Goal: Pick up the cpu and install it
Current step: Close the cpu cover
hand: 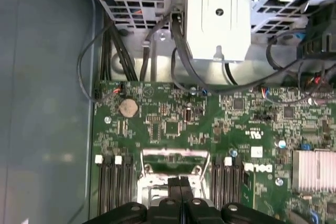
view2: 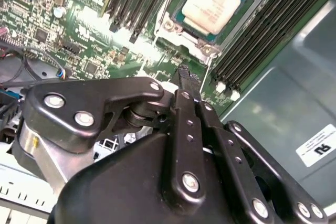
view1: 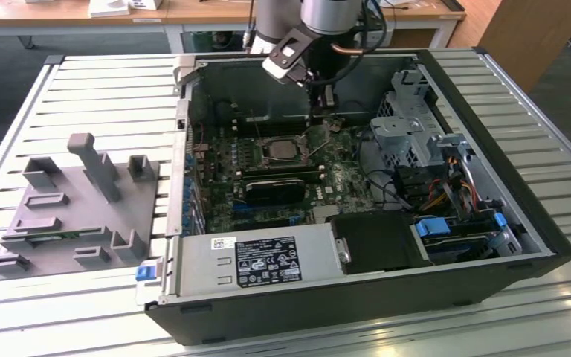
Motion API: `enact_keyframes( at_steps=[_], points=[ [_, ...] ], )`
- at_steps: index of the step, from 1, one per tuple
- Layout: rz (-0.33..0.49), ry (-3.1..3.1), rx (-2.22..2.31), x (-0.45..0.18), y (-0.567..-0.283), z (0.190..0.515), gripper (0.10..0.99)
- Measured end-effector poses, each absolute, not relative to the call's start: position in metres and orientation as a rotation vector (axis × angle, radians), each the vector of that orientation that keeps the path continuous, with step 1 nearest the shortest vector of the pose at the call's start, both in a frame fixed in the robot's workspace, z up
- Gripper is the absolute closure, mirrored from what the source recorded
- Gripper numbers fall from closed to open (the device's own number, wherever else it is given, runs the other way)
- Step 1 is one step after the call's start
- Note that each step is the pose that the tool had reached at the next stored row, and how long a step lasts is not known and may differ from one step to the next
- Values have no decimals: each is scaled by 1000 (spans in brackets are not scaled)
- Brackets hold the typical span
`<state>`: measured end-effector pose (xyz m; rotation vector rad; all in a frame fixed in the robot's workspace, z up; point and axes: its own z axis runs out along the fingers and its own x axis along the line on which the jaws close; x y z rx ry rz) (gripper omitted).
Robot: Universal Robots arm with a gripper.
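Where the slatted bench meets the exterior view's left, a grey plastic holder is set beside the open computer case. Inside the case the cpu is seated in the motherboard socket, its silver top bare. Toward the exterior view's right of it, the jaws are pressed together — nothing held — above the board and apart from the cpu.

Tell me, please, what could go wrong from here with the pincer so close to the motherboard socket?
1. The pincer hangs shut close over the socket's metal frame; a small drop could scrape it or the cpu lying in the socket.
2. Memory slots flank the socket closely, so sideways drift might strike them.
3. Loose cables hang nearby and could snag the arm.
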<state>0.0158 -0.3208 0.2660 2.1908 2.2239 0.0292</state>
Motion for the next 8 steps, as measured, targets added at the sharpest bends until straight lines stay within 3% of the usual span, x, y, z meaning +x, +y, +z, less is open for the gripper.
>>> enact_keyframes(
  at_steps=[8],
  points=[
    [27, 2224, 2191, 25, -320, 262, 980]
  ],
)
